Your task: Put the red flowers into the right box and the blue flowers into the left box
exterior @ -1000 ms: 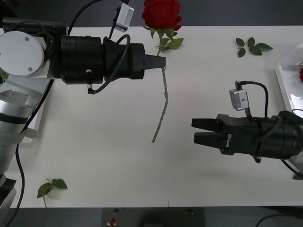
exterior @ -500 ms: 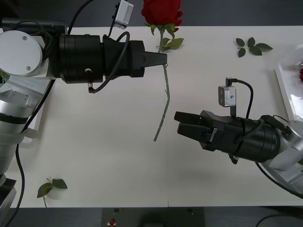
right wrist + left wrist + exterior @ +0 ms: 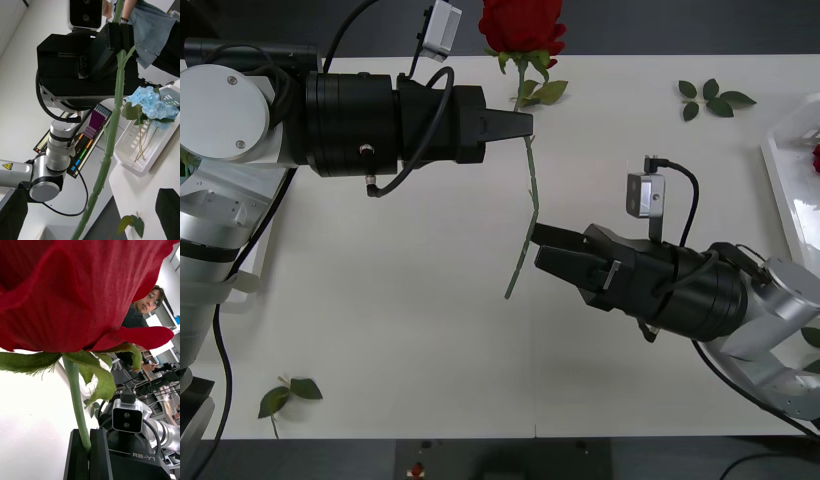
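The black two-finger left gripper (image 3: 525, 126), near the far edge of the white table (image 3: 380, 330), clamps the thin green stem of a red artificial rose (image 3: 521, 25) whose head overhangs that edge. The black two-finger right gripper (image 3: 539, 248), mid-table, has its spread fingers just beside the lower stem. A green leaf sprig (image 3: 713, 98) lies toward the far right corner, another green leaf sprig (image 3: 288, 395) by the near left corner. The translucent white plastic tray (image 3: 783, 175) sits at the right edge.

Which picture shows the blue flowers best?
The right wrist view: the blue flowers lie in the left box, petals and stems plain. In the front view the left arm covers that side. The left wrist view has a red flower up close.
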You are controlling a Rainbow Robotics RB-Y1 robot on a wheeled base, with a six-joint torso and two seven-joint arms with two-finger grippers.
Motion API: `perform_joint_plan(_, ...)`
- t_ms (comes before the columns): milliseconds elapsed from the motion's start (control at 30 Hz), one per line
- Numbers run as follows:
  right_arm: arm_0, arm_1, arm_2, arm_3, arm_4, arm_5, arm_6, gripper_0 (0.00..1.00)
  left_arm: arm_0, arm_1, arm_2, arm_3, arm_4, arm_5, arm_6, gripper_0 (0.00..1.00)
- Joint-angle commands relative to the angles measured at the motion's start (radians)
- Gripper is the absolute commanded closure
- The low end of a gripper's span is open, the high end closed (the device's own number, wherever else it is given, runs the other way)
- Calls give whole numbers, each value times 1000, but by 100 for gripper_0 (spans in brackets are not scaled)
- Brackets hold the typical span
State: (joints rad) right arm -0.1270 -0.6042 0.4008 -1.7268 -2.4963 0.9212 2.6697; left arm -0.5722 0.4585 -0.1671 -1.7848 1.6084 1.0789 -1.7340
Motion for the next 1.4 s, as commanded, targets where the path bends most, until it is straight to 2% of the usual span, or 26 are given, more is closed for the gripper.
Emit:
perform_joint_plan(33,-6,27,-5,-28,36,-15,36,0,-32,8,-5,-15,10,-11,-36,100)
perform_joint_plan(433,-25,92,1,-28,80,-44,36,0,-32,8,-5,-15,10,-11,-36,100)
perform_joint_plan(700,-59,103,52,-28,82,-108,36,0,-32,8,-5,-15,10,-11,-36,100)
perform_joint_plan(800,-68,107,67,-28,83,-134,36,3,-32,8,-5,-15,10,-11,-36,100)
perform_joint_plan(900,-71,113,69,-28,83,-140,36,18,-32,8,-5,-15,10,-11,-36,100)
perform_joint_plan(967,-72,115,67,-28,85,-140,36,38,-32,8,-5,-15,10,-11,-36,100)
perform_joint_plan(1033,-72,116,69,-28,85,-142,36,64,-32,8,-5,-15,10,-11,-36,100)
perform_joint_plan(1133,-72,116,69,-28,85,-142,36,86,-32,8,-5,-15,10,-11,-36,100)
perform_joint_plan(1200,-72,116,69,-28,83,-144,36,93,-32,8,-5,-15,10,-11,-36,100)
perform_joint_plan(1333,-74,116,67,-28,83,-144,36,100,-32,8,-5,-15,10,-11,-36,100)
perform_joint_plan(1400,-72,118,69,-28,85,-147,36,100,-32,8,-5,-15,10,-11,-36,100)
